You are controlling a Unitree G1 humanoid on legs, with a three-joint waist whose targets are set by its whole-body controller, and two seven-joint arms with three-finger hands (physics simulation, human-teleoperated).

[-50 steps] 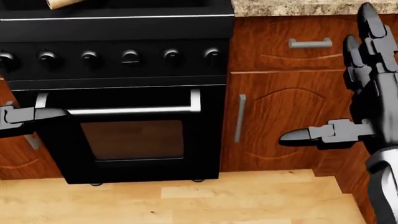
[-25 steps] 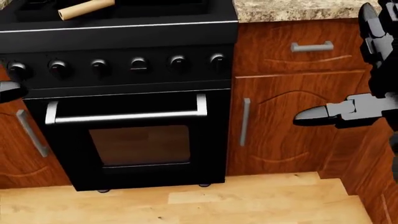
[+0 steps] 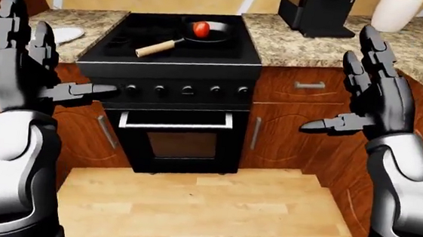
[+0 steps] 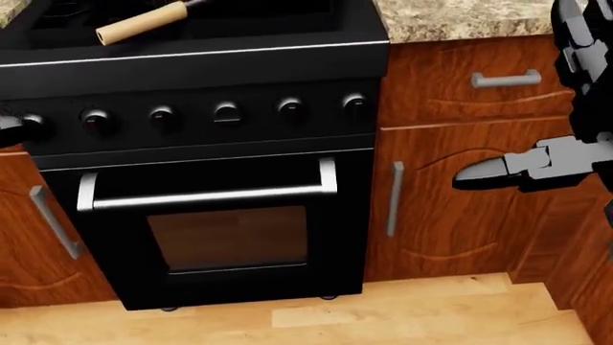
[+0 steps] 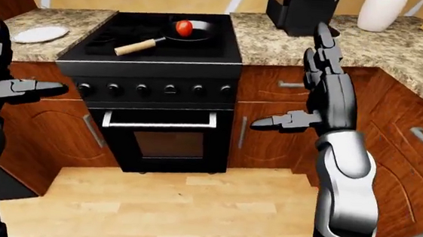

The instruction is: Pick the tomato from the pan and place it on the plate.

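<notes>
A red tomato (image 3: 200,29) sits in a black pan (image 3: 212,37) with a wooden handle (image 3: 156,48) on the black stove (image 3: 171,53), near the top of the left-eye view. A white plate (image 5: 41,33) lies on the granite counter left of the stove. My left hand (image 3: 30,67) is raised at the left, open and empty, well short of the stove. My right hand (image 3: 368,102) is raised at the right, also open and empty, level with the cabinet drawers. The head view shows the pan handle (image 4: 144,21), the stove knobs and the oven door.
A black coffee machine (image 3: 314,12) and a white vase (image 3: 396,12) stand on the counter (image 3: 421,50) right of the stove. Brown cabinets (image 3: 294,119) flank the oven (image 3: 179,139). Wooden floor (image 3: 196,214) lies between me and the oven.
The head view has shifted: the stove and cabinets slid right and down, so more of the stovetop and pan handle shows. The left hand has nearly left that view.
</notes>
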